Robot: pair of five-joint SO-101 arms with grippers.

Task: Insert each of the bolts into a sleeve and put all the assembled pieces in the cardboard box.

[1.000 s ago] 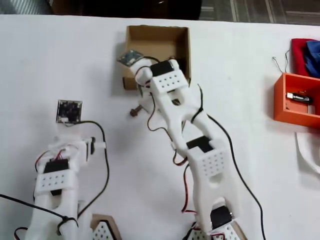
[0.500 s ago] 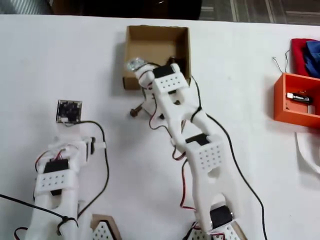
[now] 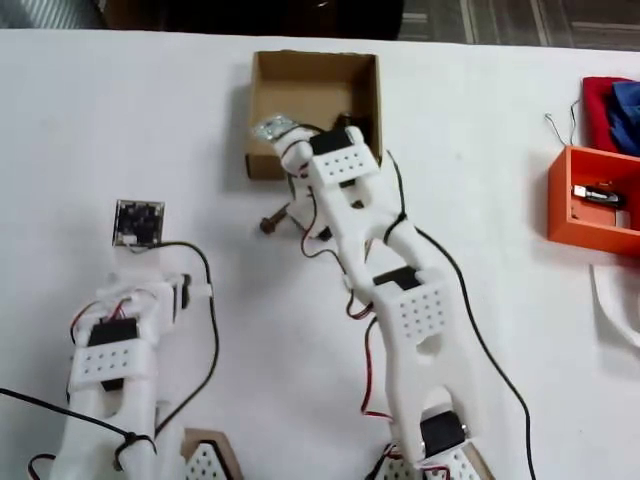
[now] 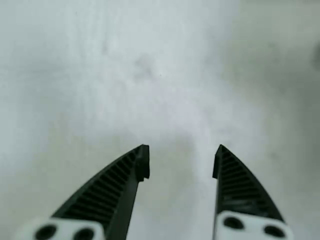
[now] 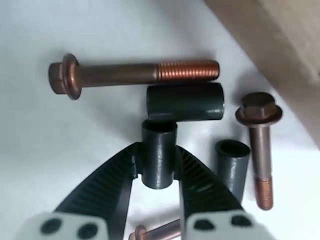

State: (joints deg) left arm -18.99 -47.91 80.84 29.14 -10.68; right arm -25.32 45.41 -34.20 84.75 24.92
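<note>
We see the right gripper closed on a black cylindrical sleeve, its jaws pressed against either side of it. Just beyond this lies a second black sleeve on its side, and touching that, a long copper-coloured flanged bolt lies parallel to it. A third black sleeve lies just beside a shorter copper-coloured bolt, close to the wall of the brown cardboard box. In the high view we find the box at upper centre, with the right arm's wrist at its lower left corner and a bolt showing just below. The left gripper hangs with jaws apart, holding nothing, over the white table.
</note>
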